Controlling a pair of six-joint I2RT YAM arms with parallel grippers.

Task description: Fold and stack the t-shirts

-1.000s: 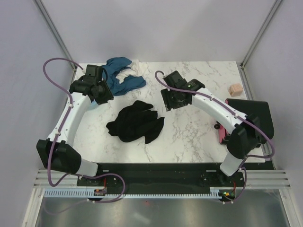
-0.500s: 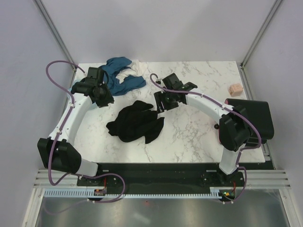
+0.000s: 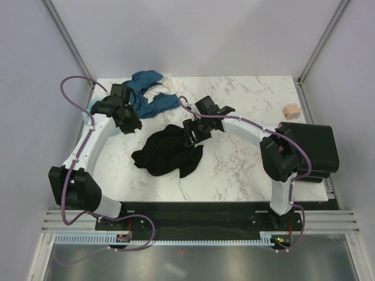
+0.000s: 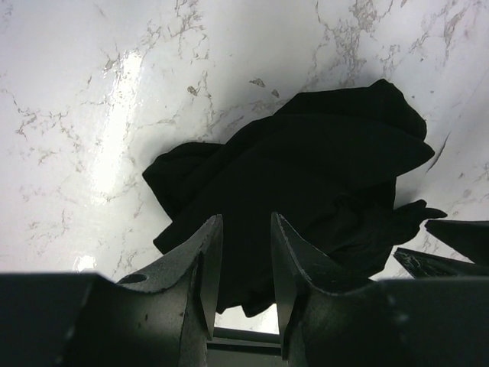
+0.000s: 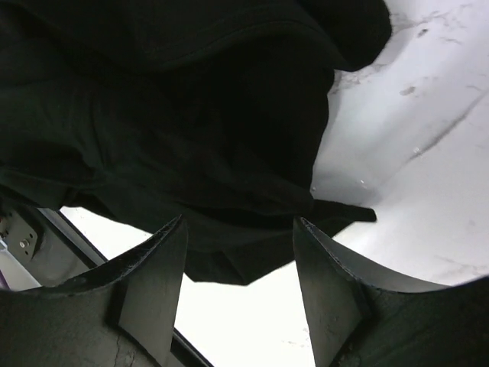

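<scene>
A crumpled black t-shirt [image 3: 167,152] lies in the middle of the marble table [image 3: 246,164]. My right gripper [image 3: 191,134] hovers over its far right corner, open, with nothing between its fingers; the black t-shirt [image 5: 191,115] fills the right wrist view beyond the gripper [image 5: 241,223]. My left gripper [image 3: 130,123] hangs to the left of the shirt and behind it, open with a narrow gap and nothing in it [image 4: 244,219]; the black t-shirt [image 4: 306,168] lies ahead of it. A teal-blue t-shirt [image 3: 146,96] is bunched with a white one [image 3: 169,86] at the back left.
A small pinkish-beige block [image 3: 291,109] sits at the back right. A dark folded pile [image 3: 310,146] rests at the table's right edge. The right gripper's fingers [image 4: 451,237] show at the right edge of the left wrist view.
My right arm has swung left across the table until its gripper is over the black t-shirt. The left arm has barely moved.
</scene>
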